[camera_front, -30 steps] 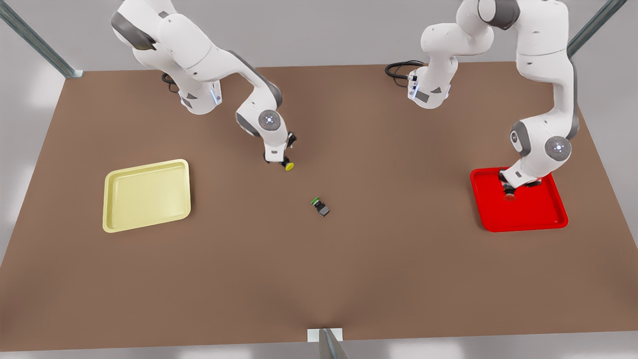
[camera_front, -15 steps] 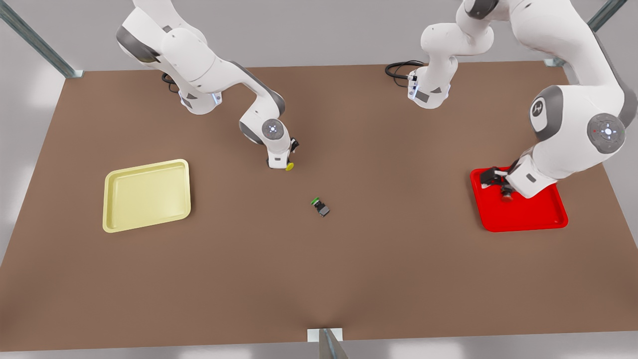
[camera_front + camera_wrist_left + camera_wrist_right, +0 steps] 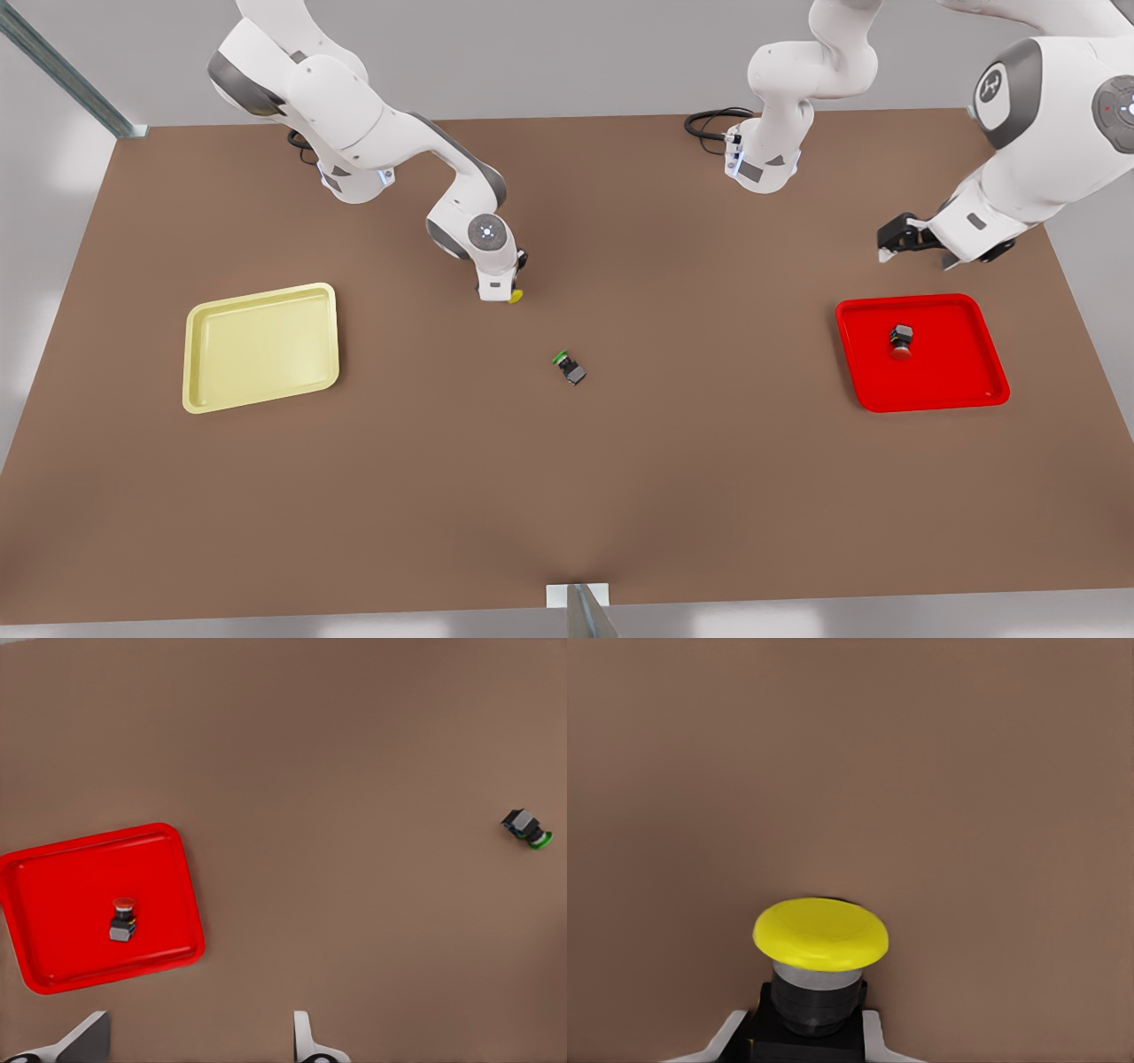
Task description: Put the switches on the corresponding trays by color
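The red-capped dark switch [image 3: 901, 339] lay in the bright red plastic tray [image 3: 966, 390]; the left gripper [image 3: 897, 242] hung spread above the tabletop [image 3: 620, 487]. The right gripper [image 3: 498, 293] pinched the yellow-capped switch [image 3: 515, 296], which I judged next needed carrying to the pale yellow tray [image 3: 260, 390].

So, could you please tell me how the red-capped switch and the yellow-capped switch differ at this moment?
The red-capped switch lies free inside the red tray, while the yellow-capped switch is over bare table, outside the yellow tray. The left gripper, open, is clear of the red one; the right gripper has its fingers either side of the yellow one's body. Both have dark blocky bodies.
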`<state>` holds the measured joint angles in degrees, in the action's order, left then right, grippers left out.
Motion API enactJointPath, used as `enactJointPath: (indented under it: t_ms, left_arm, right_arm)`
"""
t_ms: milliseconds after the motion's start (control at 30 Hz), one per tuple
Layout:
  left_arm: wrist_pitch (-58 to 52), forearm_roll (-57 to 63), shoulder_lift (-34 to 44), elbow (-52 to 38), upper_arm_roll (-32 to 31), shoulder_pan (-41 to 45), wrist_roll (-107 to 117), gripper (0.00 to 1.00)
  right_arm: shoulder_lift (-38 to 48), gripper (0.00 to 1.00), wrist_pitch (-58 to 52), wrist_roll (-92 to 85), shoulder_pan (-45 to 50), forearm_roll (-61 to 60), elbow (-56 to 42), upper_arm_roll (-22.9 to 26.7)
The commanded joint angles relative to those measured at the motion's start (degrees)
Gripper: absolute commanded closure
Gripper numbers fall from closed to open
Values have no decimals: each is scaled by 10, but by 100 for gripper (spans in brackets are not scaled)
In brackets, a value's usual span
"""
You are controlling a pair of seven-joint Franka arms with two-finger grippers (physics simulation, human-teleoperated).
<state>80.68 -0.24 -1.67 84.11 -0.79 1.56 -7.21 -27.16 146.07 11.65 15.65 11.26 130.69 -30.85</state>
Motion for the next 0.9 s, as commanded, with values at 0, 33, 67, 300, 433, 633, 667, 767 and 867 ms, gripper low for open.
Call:
enactJointPath:
  t_ms: [0, 33, 67, 300, 433, 633, 667, 767, 867]
  left_arm:
    - [0, 1, 0, 0, 0, 7, 0, 0]
    - [0, 3, 1, 2, 0, 7, 0, 0]
    - [0, 3, 2, 2, 0, 7, 1, 0]
    - [1, 2, 3, 3, 0, 7, 4, 0]
    - [3, 3, 2, 3, 0, 7, 4, 0]
    - [3, 2, 3, 4, 0, 7, 4, 0]
    - [3, 2, 3, 4, 0, 8, 4, 0]
    - [11, 1, 3, 3, 0, 7, 5, 0]
    - [11, -4, 4, 4, 0, 7, 6, 0]
  right_arm:
    - [1, 52, 0, -1, -3, 1, -1, 0]
    - [2, 52, -15, 0, -4, 1, -9, 0]
    - [4, 51, -16, 0, -4, 0, -11, 0]
    - [249, 44, -156, -390, -206, -131, 67, -10]
    - [217, 43, -141, -523, -497, -10, 97, 21]
    - [124, 10, -33, -501, -516, 137, 94, 192]
    - [155, 0, -54, -507, -527, 125, 91, 188]
    - [337, 0, -470, -457, -518, -120, -130, 18]
    - [332, 0, -624, -175, -519, -135, -359, -127]
